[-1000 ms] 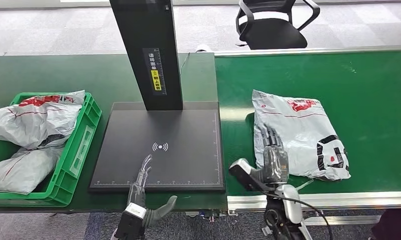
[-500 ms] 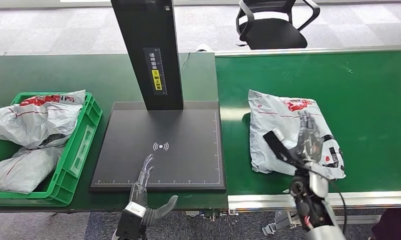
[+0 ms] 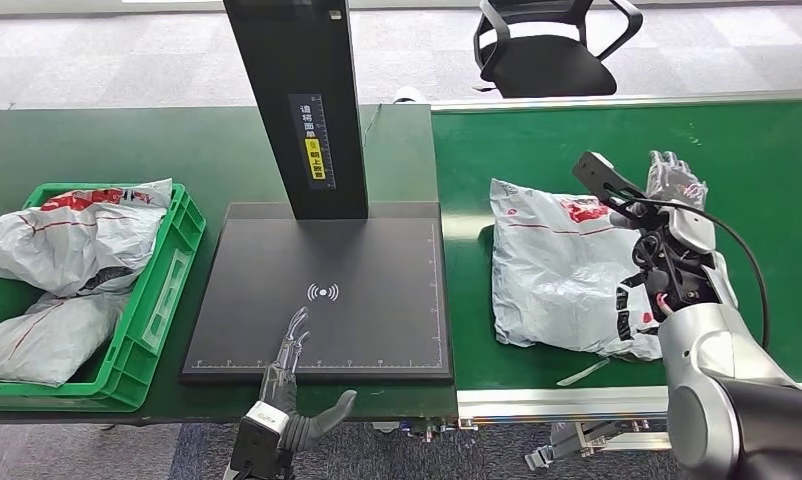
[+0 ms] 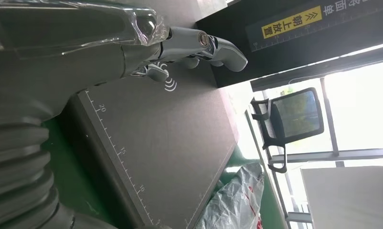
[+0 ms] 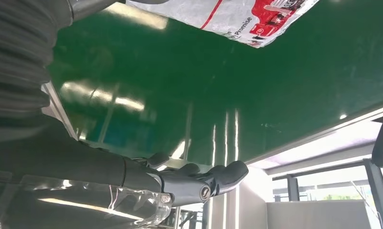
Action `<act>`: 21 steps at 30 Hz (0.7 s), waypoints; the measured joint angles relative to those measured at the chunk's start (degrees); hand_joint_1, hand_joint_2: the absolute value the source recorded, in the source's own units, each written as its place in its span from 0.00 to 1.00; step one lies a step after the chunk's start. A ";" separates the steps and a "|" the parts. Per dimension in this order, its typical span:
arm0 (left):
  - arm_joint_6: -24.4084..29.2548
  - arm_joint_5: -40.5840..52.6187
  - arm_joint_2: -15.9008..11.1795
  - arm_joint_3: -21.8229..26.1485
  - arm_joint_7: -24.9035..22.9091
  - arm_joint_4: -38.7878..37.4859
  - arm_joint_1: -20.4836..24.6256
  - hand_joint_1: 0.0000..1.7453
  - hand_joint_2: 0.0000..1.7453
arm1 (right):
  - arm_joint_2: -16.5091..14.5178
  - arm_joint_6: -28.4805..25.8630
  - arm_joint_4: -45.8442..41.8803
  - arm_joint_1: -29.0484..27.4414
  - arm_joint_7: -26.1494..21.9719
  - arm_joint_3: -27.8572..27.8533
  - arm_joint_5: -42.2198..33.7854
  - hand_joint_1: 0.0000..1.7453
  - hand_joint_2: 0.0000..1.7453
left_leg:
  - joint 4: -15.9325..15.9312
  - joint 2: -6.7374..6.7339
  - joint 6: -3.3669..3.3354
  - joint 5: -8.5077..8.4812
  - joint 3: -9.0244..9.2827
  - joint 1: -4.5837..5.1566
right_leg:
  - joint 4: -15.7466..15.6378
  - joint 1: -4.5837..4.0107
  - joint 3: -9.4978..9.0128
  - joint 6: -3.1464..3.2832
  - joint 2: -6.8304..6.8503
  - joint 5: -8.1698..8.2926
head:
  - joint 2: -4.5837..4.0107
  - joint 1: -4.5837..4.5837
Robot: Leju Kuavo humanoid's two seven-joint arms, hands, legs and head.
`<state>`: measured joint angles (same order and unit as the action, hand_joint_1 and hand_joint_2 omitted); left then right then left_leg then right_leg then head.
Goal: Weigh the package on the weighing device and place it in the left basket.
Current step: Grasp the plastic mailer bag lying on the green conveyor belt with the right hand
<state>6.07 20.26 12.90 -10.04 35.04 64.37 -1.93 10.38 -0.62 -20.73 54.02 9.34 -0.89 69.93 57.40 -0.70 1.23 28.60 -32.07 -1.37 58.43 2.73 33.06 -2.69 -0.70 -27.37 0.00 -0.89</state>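
1. On the green conveyor (image 3: 757, 180), seen from the head view, the package (image 3: 562, 265) lay flat, right of the weighing device (image 3: 322, 300) and well apart from the left basket (image 3: 162, 290). The right hand (image 3: 667, 190) hovered with fingers spread and empty above the package's far right corner. A grasp at that corner risked, by this reading, pinching loose film alone, leaving the bag to sag or slip during the carry. The package looked white, crumpled and glossy, with red and black printing. The left hand (image 3: 289, 365) rested released, fingers extended, at the plate's near edge, where it might crowd a landing bag.
2. From the left wrist view, the left hand (image 4: 189, 45) held nothing, fingers reaching over the dark ruled weighing device (image 4: 165, 138); a wrinkled edge of the package (image 4: 237, 200) showed beyond the plate.
3. From the right wrist view, the right hand (image 5: 189, 181) stayed empty over the shiny conveyor (image 5: 204, 90), a printed corner of the package (image 5: 242, 19) beside it; slick film could slide.
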 joint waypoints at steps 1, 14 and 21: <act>-0.02 -0.03 0.00 0.01 0.00 0.00 0.00 0.00 1.00 | 0.01 0.76 0.42 0.24 0.01 0.09 0.02 0.00 1.00 | 0.00 0.00 0.00 0.00 0.00 0.00 | -0.01 0.00 0.00 0.00 0.00 0.00 | 0.00 -0.01; -1.13 0.31 0.22 0.84 0.00 -0.85 1.27 0.00 1.00 | 1.09 23.37 4.41 -2.08 3.57 -2.32 -3.28 0.00 1.00 | 0.00 -0.02 0.00 0.00 0.00 0.01 | -0.01 0.00 0.05 0.00 -0.01 0.00 | 0.00 0.01; -0.86 0.31 0.26 0.81 0.05 -2.69 2.78 0.00 1.00 | 1.02 31.03 5.32 -5.36 1.56 -5.09 -4.63 0.00 1.00 | 0.00 -0.01 0.00 0.00 -0.02 0.01 | -0.01 0.00 0.05 0.00 -0.01 0.00 | 0.00 0.01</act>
<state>5.21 20.57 13.16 -9.23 35.09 61.68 0.85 11.40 30.41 -15.41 48.66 10.90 -5.98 65.30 57.40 -0.72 1.22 28.61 -32.09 -1.36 58.42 2.74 33.11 -2.69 -0.71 -27.37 0.00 -0.89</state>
